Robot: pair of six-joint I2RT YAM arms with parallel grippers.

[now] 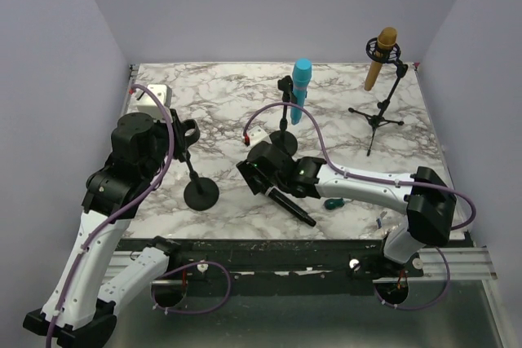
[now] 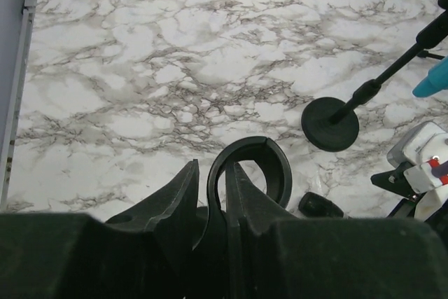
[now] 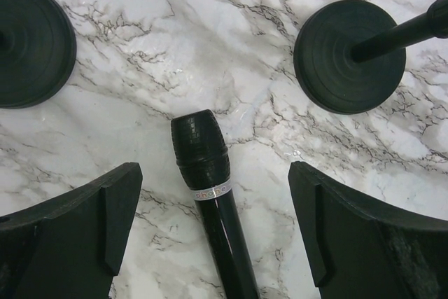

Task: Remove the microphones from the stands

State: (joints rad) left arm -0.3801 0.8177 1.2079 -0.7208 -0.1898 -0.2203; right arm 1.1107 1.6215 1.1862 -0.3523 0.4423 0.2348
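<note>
Above a marble tabletop [image 1: 220, 95], the left gripper [image 1: 189, 132] is pinched narrowly on the empty clip [image 2: 260, 162] at the top of a tilted black stand [image 1: 201, 195]. In the left wrist view its two fingers [image 2: 178, 197] squeeze one wall of the open C-shaped ring. The stand's round base rests on the marble near the front edge. To its right, the black microphone [image 1: 291, 207] lies flat on the table, out of the stand and well apart from the clip, its grille end pointing toward the back. Above it hangs the right gripper [image 1: 263, 178], jaws spread wide. The right wrist view shows the microphone's head lying between the two fingers [image 3: 80, 218] and touching neither. Behind that, a blue microphone [image 1: 301, 89] sits in a second stand [image 1: 283, 138]. A small teal object [image 1: 333, 203] lies just beside the right arm's forearm. At the far right corner, a gold microphone [image 1: 381, 57] is mounted on a tripod [image 1: 377, 120].
</note>
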